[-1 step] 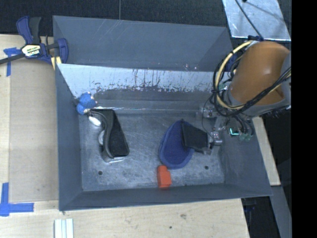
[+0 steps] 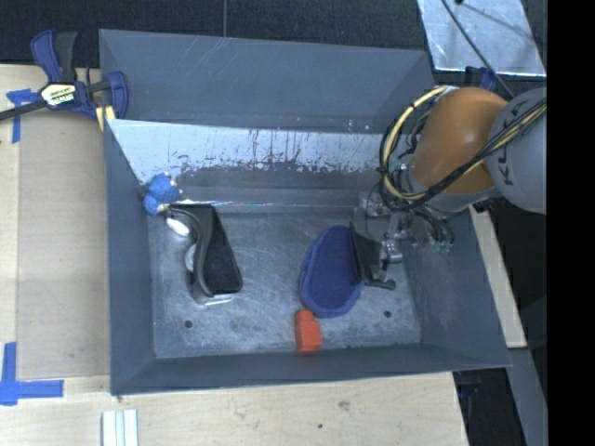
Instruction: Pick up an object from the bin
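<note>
My gripper is low in the right part of the bin, its dark fingers at the right edge of a blue oval pad-like object that lies flat on the floor. Whether the fingers close on the blue object's edge I cannot tell. A small orange block lies just in front of the blue object, near the bin's front wall.
At the left of the bin lies a black-and-silver tool with a white end, and a small blue object sits in the back left corner. The arm with its orange cover and cables hangs over the right wall.
</note>
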{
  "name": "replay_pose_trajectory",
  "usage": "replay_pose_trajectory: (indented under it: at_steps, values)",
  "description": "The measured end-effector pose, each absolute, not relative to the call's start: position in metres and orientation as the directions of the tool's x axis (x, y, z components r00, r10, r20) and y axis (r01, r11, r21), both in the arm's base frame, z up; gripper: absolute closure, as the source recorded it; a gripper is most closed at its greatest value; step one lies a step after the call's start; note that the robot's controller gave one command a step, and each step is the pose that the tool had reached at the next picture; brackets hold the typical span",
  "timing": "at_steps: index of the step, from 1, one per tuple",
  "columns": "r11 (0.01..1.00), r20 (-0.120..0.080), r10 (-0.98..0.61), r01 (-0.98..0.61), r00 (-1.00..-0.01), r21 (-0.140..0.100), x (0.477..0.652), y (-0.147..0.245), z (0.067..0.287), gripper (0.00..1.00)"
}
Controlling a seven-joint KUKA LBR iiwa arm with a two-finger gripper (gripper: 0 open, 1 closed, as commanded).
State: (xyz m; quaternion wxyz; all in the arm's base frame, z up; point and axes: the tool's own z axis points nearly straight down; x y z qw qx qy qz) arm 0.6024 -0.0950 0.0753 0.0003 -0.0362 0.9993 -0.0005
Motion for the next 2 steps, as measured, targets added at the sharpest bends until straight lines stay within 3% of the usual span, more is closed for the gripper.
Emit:
replay_pose_trajectory:
  at_steps: [1, 2]
  values:
    - [0.997, -0.006, -0.073, -0.073, -0.997, -0.002, 0.604, -0.094, 0.08, 1.0]
    - [0.995, -0.011, -0.102, -0.102, -0.995, -0.003, 0.578, -0.089, 0.23, 1.0]
